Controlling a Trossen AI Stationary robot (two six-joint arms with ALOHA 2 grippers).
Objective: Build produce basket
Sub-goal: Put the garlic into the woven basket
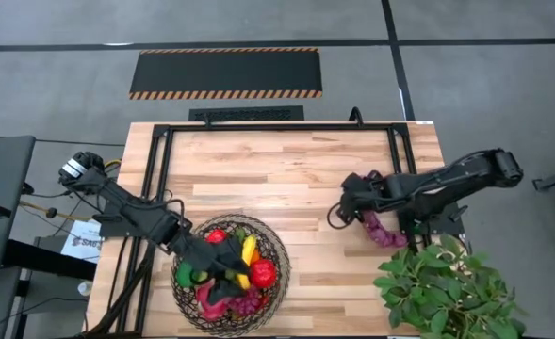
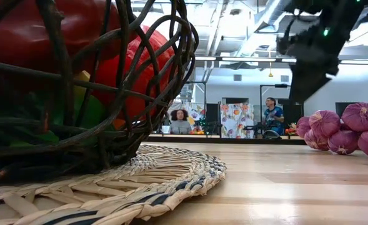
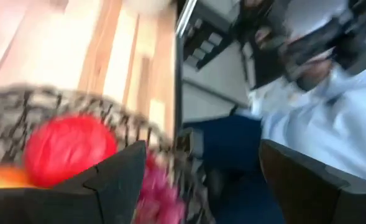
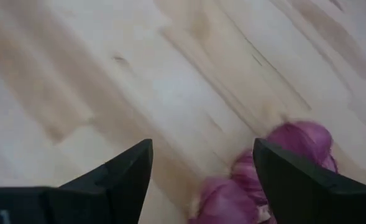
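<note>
light wooden table (image 1: pixel 286 169) | leafy green plant (image 1: pixel 451 287) right of basket | dark brown woven-wire basket (image 1: pixel 275 247) holding produce | left gripper (image 1: pixel 222 282) over basket, fingers apart, empty | right gripper (image 1: pixel 345 209) right of basket, fingers apart, beside red onion bunch (image 1: pixel 383 231) | no readable writing

A: So where's everything sitting?

B: The basket (image 1: pixel 279 247) is on a woven mat (image 2: pixel 171 175) at the table's (image 1: pixel 286 165) front-left, with the produce (image 1: pixel 262 273) piled inside. The left gripper (image 1: pixel 222 282) hangs over it.

A: And the right side?

B: The red onions (image 1: pixel 383 231) lie on the table, right gripper (image 1: pixel 348 209) just beside them. The plant (image 1: pixel 447 287) takes the front-right corner.
</note>
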